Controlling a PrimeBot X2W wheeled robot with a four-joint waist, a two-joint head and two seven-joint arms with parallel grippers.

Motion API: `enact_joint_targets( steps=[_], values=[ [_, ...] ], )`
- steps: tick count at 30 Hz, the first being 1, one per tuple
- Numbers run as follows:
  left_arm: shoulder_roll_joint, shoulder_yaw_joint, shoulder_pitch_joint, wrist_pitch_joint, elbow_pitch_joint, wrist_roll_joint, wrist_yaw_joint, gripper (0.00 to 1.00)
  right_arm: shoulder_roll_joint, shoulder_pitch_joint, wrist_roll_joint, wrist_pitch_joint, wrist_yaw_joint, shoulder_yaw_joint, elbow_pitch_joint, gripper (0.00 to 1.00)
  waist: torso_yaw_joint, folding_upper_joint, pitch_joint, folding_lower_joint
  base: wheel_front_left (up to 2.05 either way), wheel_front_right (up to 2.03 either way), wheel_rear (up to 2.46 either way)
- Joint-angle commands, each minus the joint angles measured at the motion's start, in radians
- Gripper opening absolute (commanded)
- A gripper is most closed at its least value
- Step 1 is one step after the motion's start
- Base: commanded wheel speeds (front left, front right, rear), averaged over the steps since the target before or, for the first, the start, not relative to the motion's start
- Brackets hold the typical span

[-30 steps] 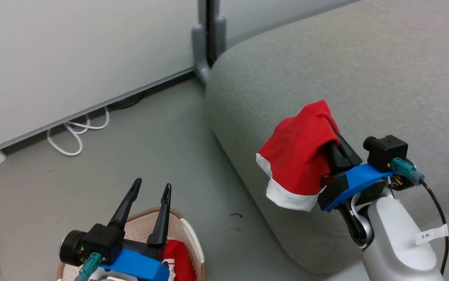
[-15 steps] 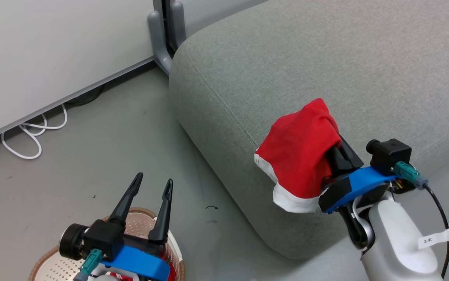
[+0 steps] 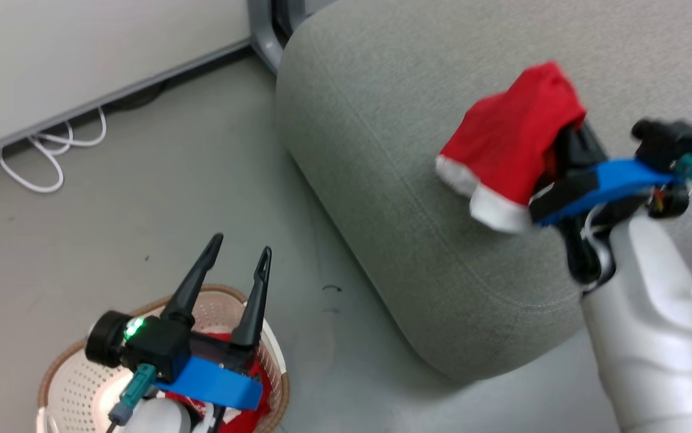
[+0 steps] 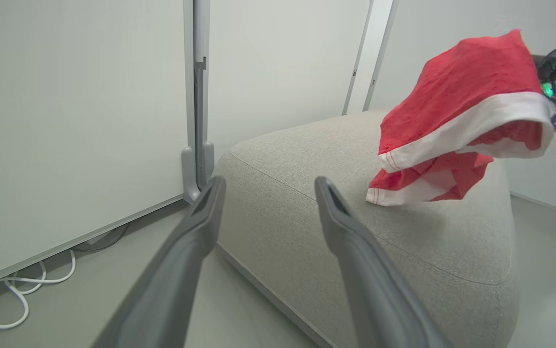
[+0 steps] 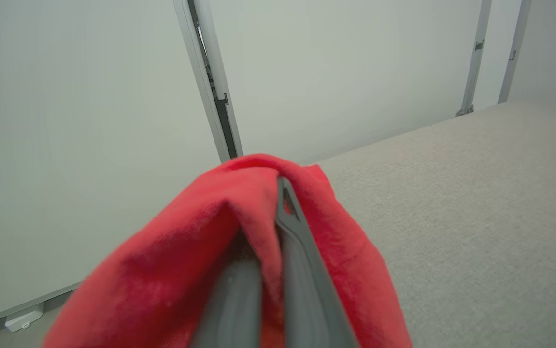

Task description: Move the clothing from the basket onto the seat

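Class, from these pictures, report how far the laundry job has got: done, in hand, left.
Done: one red garment is out of the basket. In hand: the right gripper, shut on it, holds it over the sofa, not yet released. Left: set it down, then fetch the other red garment lying in the basket under the open left gripper.

Your left gripper [image 3: 243,243] over the laundry basket [image 3: 75,385] at lower left, one garment [image 3: 266,385] inside it, sofa [image 3: 382,132] to the basket's right, your right gripper [image 5: 280,191] above the sofa's near corner, second garment [image 3: 511,144] draped on it, cable [image 3: 51,159] along the wall [image 3: 81,48] behind.
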Motion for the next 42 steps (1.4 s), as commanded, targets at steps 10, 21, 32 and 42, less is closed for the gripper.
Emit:
enact_joint_targets(
  steps=[10, 21, 32, 42],
  values=[
    [0.090, -0.021, -0.123, -0.003, -0.102, 0.027, -0.007, 1.00, -0.119, -0.356, 0.041, 0.014, 0.000, -0.248, 0.141, 0.00, 0.105, -0.0001, 0.291, 0.0000, 0.00, 0.00, 0.00],
    [0.132, -0.023, -0.182, 0.012, -0.225, 0.041, -0.007, 1.00, -0.273, -0.488, -0.090, -0.052, 0.000, -0.542, 0.290, 0.00, 0.174, -0.0001, 0.446, 0.0000, 0.00, 0.00, 0.00],
    [0.136, -0.044, -0.191, 0.010, -0.216, 0.042, -0.003, 1.00, -0.251, -0.441, -0.287, -0.016, 0.000, -0.661, 0.479, 1.00, 0.191, -0.0001, 0.434, 0.0000, 0.00, 0.00, 0.00],
    [0.101, -0.056, -0.194, 0.001, -0.146, 0.016, -0.001, 1.00, -0.238, -0.419, -0.353, -0.034, 0.000, -0.644, 0.519, 1.00, 0.206, -0.0001, 0.352, 0.0000, 0.00, 0.00, 0.00]
  ],
)
